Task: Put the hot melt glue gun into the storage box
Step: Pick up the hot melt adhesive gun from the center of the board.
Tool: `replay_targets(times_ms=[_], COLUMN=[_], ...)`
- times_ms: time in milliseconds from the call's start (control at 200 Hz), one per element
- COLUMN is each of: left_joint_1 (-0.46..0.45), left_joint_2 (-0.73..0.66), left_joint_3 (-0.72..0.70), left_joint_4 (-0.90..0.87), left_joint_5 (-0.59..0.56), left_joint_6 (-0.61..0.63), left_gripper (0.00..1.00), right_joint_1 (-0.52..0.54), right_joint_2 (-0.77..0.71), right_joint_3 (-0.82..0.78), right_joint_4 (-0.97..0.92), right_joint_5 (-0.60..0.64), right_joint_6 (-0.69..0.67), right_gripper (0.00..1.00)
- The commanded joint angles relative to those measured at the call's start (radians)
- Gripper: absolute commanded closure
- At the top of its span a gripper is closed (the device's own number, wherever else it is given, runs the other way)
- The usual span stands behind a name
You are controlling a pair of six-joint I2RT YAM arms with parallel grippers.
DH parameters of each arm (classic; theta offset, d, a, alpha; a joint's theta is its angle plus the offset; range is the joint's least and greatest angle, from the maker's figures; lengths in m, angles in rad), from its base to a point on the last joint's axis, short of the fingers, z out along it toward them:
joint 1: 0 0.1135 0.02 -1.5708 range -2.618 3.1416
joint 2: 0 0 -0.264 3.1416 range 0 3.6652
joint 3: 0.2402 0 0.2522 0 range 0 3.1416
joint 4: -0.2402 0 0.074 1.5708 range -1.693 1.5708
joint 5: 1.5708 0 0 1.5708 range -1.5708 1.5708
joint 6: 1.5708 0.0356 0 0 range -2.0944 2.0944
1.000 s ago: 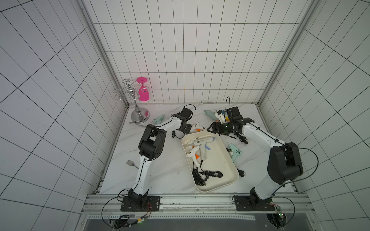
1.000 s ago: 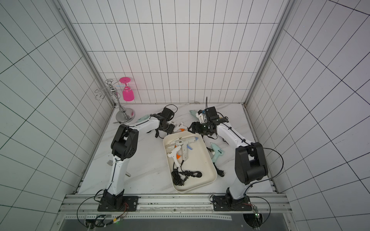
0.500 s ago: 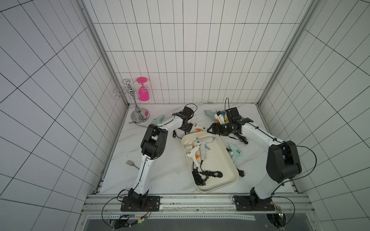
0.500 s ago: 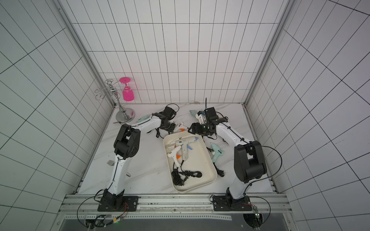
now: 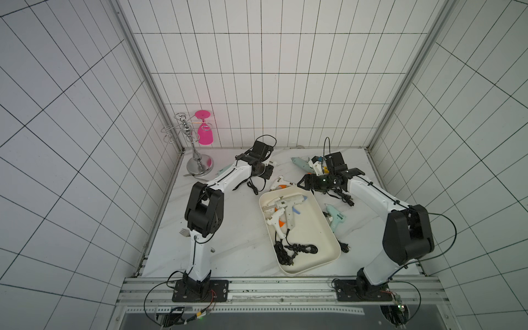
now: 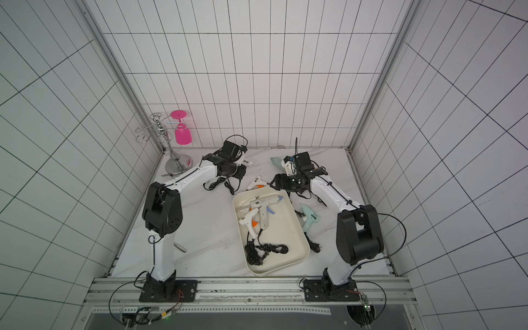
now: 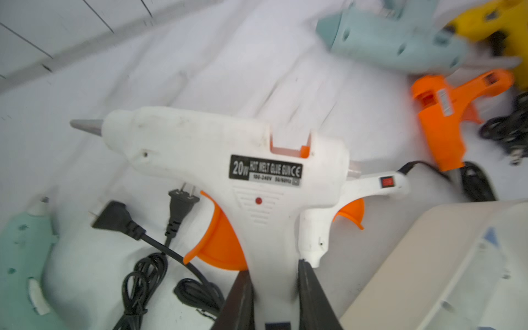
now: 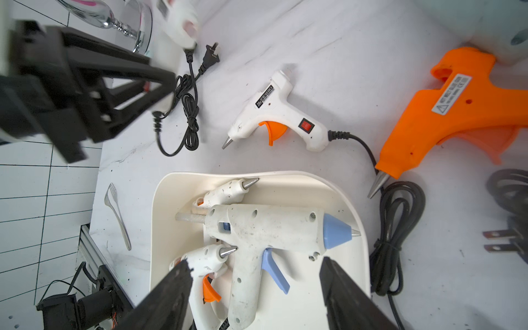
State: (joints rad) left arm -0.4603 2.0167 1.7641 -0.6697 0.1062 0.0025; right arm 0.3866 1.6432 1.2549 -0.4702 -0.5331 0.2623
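We count one cream box [image 5: 314,237], two claws and three guns lying in that box: a big white gun [image 8: 257,228] with a blue trigger and two small white guns [image 8: 225,191]. The left claw [image 7: 273,271] pinches the handle of a white glue gun [image 7: 214,148] with an orange trigger, outside the box near its far corner, while the right claw [image 8: 255,261] hangs spread and empty over the box's far end. The held gun's label reads "20W HOT MELT GLUE GUN" and CE.
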Motion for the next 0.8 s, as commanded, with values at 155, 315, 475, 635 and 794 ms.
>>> replay_targets(times_ms=[155, 315, 475, 635, 794], left_joint_1=[0.071, 0.148, 0.137, 0.112, 0.094], left_joint_2=[-0.142, -0.226, -0.239, -0.19, -0.13], left_joint_3=[-0.033, -0.242, -0.38, -0.435, -0.427], left_joint_4=[0.149, 0.691, 1.093, 1.53, 1.903], left_joint_5=[0.548, 0.905, 1.04, 1.105, 1.115], left_joint_6=[-0.153, -0.579, -0.843, -1.197, -1.511], left_gripper=[0.89, 0.91, 0.91, 0.92, 0.92], right_joint_1=[-0.033, -0.035, -0.032, 0.007, 0.017], right_joint_2=[-0.075, -0.136, -0.16, -0.12, -0.082], right_joint_3=[0.035, 0.028, 0.02, 0.042, 0.079], right_joint_4=[0.079, 0.209, 0.409, 0.498, 0.526], right_joint_5=[-0.033, -0.122, -0.221, -0.243, -0.226], right_joint_6=[-0.039, -0.032, 0.066, 0.074, 0.116], right_gripper=[0.25, 0.24, 0.24, 0.25, 0.25])
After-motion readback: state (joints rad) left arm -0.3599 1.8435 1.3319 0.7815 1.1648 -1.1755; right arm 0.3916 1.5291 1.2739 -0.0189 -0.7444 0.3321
